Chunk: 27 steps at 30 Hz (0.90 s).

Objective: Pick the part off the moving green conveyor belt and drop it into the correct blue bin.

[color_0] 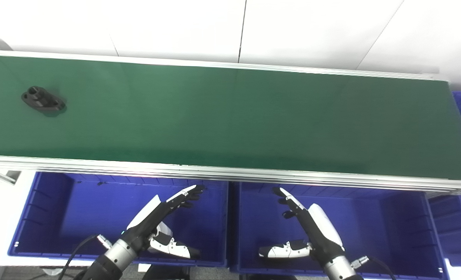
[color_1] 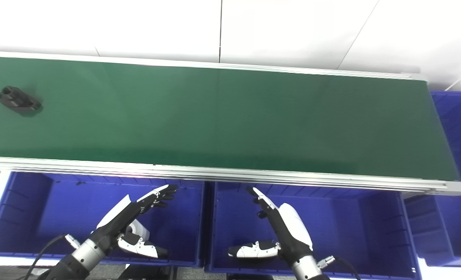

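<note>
- Your part, a black flanged fitting [color_0: 43, 100], lay flat on the green conveyor belt [color_0: 230, 116] at its far left end, nearer the back rail than the front, well apart from both hands.
- Nothing touched the part, and the belt around it was bare green surface.
- Your left hand [color_0: 164, 217] hung over the left blue bin [color_0: 40, 217], just below the belt's front rail, fingers stretched toward the belt and spread from the thumb, holding nothing.
- Your right hand [color_0: 306, 223] hung over the middle blue bin [color_0: 390, 229], mirroring the left: fingers extended and apart, thumb out to the side, empty.
- A third blue bin [color_1: 456, 128] sat past the belt's right end.
- A white wall [color_0: 230, 27] stood behind the conveyor.
</note>
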### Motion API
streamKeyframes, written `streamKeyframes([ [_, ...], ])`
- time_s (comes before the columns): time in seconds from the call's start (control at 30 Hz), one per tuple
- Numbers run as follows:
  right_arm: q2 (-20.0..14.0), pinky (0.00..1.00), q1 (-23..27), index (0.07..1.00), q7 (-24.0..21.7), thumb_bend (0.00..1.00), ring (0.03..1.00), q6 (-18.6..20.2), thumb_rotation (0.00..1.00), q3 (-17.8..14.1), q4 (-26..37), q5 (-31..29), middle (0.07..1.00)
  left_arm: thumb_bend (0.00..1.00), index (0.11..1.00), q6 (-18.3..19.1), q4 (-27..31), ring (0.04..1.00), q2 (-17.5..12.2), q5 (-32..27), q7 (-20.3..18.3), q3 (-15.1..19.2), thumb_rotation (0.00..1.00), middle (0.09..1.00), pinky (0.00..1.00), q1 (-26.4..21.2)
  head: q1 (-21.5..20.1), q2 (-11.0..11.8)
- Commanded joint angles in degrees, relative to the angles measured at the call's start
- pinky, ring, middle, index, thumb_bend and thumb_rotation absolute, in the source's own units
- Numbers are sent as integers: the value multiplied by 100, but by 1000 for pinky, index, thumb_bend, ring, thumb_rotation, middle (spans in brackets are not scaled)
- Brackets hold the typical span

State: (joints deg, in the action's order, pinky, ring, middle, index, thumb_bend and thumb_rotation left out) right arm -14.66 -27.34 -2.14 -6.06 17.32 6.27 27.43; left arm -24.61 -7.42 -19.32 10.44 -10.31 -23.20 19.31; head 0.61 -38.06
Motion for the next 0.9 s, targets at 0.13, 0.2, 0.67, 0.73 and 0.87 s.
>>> streamKeyframes([
  [0.13,-159,653,-58,930,104,858,854,-628,310,-122,-80,-264,913,908,890,-231,-91,865,54,-76,134,-114,312,899,812,-48,715,327],
  [0.2,-166,628,-49,933,55,856,854,-668,294,-141,-137,-359,918,909,888,-230,-123,861,65,-57,135,-128,318,898,805,-57,763,356],
  [0.67,-192,544,12,932,33,862,836,-586,276,-124,-172,-300,922,915,868,-230,-130,847,57,22,279,-171,303,882,788,-88,602,362],
  [0.73,-173,457,8,928,47,866,780,-572,276,-137,-163,-313,918,919,869,-230,-108,848,53,49,287,-167,315,882,788,-86,605,358],
  [0.87,-173,481,18,927,55,866,798,-594,277,-128,-156,-292,914,920,867,-229,-104,844,43,39,298,-171,308,880,783,-97,568,352],
])
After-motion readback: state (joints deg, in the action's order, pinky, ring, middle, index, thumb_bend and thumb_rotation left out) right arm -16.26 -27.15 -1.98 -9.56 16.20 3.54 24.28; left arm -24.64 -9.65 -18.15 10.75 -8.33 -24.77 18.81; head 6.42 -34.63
